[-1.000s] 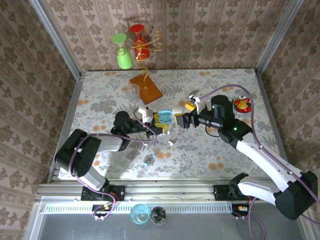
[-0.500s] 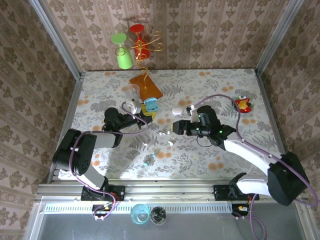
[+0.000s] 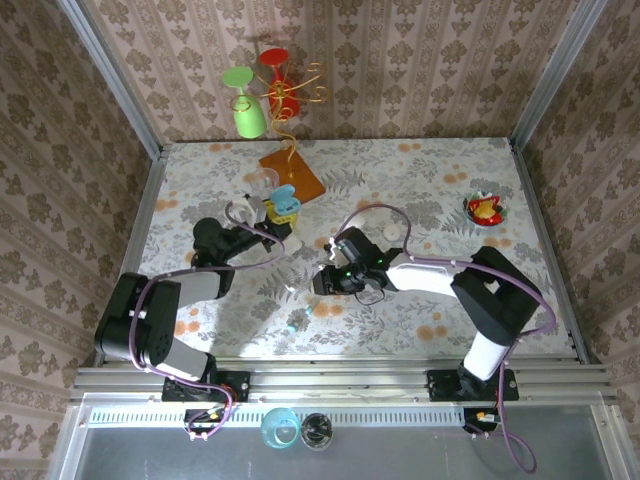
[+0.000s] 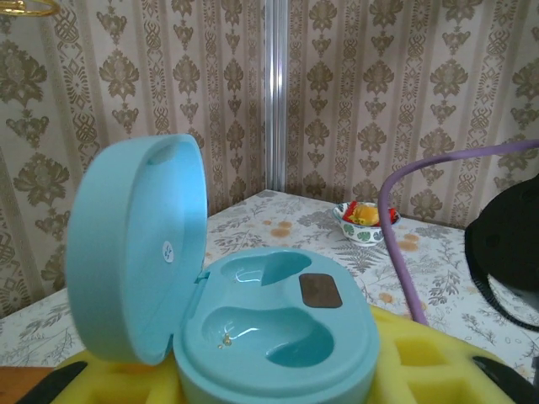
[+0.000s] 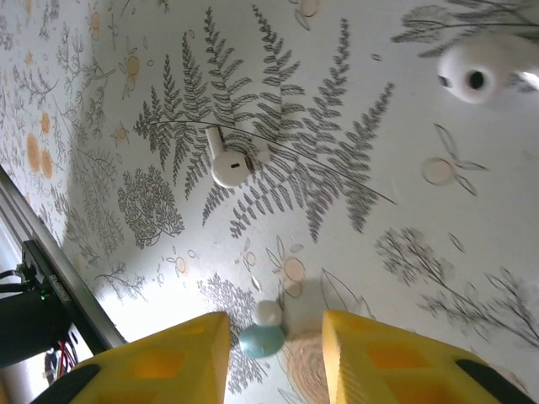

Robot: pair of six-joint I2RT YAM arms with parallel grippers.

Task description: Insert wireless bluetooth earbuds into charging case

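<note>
Right arm (image 3: 430, 268) leftward, jaws near earbud (image 5: 232, 164) — case (image 4: 269, 337) in left gripper (image 3: 282, 210).

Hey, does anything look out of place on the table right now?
Yes. Two white earbuds lie loose on the floral table, while the open blue charging case has both wells empty.
</note>
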